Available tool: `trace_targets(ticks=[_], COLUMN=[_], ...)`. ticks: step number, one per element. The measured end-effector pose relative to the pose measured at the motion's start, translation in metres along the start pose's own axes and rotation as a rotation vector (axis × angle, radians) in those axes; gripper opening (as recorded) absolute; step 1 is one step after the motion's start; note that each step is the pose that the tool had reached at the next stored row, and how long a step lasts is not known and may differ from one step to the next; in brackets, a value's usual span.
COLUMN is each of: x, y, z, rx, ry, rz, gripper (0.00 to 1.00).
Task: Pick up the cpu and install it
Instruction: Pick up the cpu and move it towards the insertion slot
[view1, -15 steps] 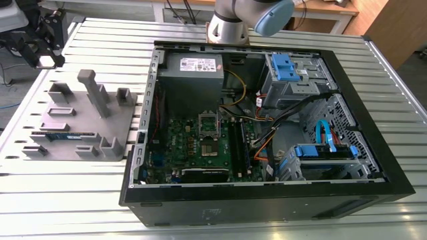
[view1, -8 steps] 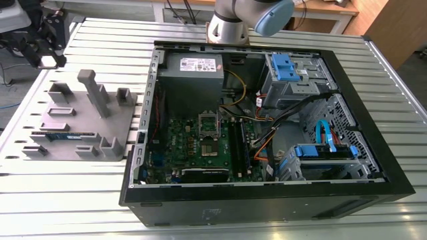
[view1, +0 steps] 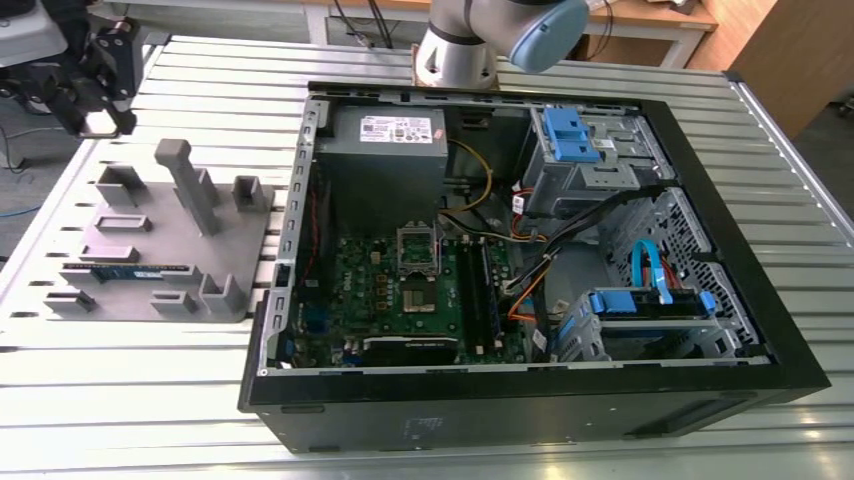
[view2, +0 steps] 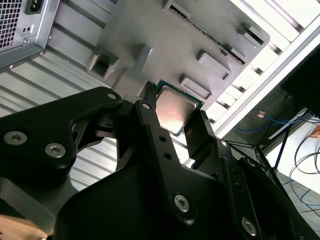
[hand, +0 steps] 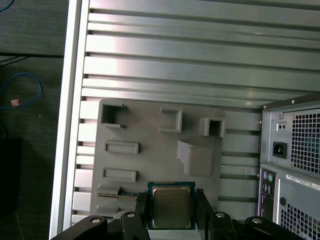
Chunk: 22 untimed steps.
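Gripper (view2: 174, 102) and cpu (view2: 175, 112) were together: the two black fingers (view2: 155, 130) pressed on two sides of the cpu and held it up in the air. The cpu was a small flat square, so no side was longer than the others. Its shiny metal top faced the cameras on the arm. In the first wrist view the cpu (hand: 171, 205) sat straight, with its edges in line with the edges of the grey holder (hand: 160, 150) far below it.

The holder lay flat on the metal table (view1: 134, 400), which had long ridges. Little boxes and slots stood up from the holder, and one tall post (view1: 180, 180) rose higher than the rest. A long thin memory stick (view1: 127, 270) rested in a slot of the holder.

In the exterior view the gripper (view1: 96, 115) hung high over the table's far corner, on the exterior view's left, just past the holder (view1: 160, 240).

Beside the holder, on the exterior view's right, lay a big black computer case (view1: 534, 390) with its side open. Its near wall (view1: 296, 200) stood up between the holder and the inside. Inside lay a green board with a square socket (view1: 418, 250), its metal frame around it. A grey power box (view1: 380, 140) sat near the socket. Wires (view1: 534, 270) and blue drive holders (view1: 567, 135) filled the other side of the case.
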<state>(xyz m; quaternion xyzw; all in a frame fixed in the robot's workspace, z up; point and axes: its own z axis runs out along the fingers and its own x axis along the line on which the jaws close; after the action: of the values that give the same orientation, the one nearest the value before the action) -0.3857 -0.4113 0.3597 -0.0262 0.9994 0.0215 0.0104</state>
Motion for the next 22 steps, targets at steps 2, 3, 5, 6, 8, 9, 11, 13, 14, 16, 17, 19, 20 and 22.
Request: trace_targets(ticks=[2, 3, 5, 6, 8, 9, 11, 13, 14, 16, 17, 19, 20, 22], x=[-0.0008, -0.0013, -0.0020, -0.0024, -0.0033, -0.0037, -0.0046, -0.0055, -0.0060, -0.0069, -0.0074, -0.0085, -0.0090, -0.0103], y=[-0.0001, -0.0001, -0.0001, -0.0001, -0.0002, -0.0002, -0.0003, -0.0003, -0.0003, -0.0004, -0.0004, -0.0005, -0.0005, -0.0006], z=[0.0000, 0.0000, 0.0000, 0.0000, 0.0000, 0.0001, 0.0001, 0.0001, 0.0001, 0.0001, 0.0001, 0.0001, 0.0002, 0.0002], rx=[0.0000, 0.0000, 0.0000, 0.0000, 0.0000, 0.0000, 0.0000, 0.0000, 0.0000, 0.0000, 0.0000, 0.0000, 0.0000, 0.0000], ry=[0.0001, 0.0001, 0.0000, 0.0000, 0.0001, 0.0000, 0.0001, 0.0000, 0.0000, 0.0000, 0.0001, 0.0001, 0.0000, 0.0000], rz=[0.000, 0.000, 0.000, 0.000, 0.000, 0.000, 0.000, 0.000, 0.000, 0.000, 0.000, 0.000, 0.000, 0.000], gripper=[0.47, 0.47, 0.47, 0.47, 0.47, 0.47, 0.47, 0.47, 0.47, 0.47, 0.47, 0.47, 0.47, 0.47])
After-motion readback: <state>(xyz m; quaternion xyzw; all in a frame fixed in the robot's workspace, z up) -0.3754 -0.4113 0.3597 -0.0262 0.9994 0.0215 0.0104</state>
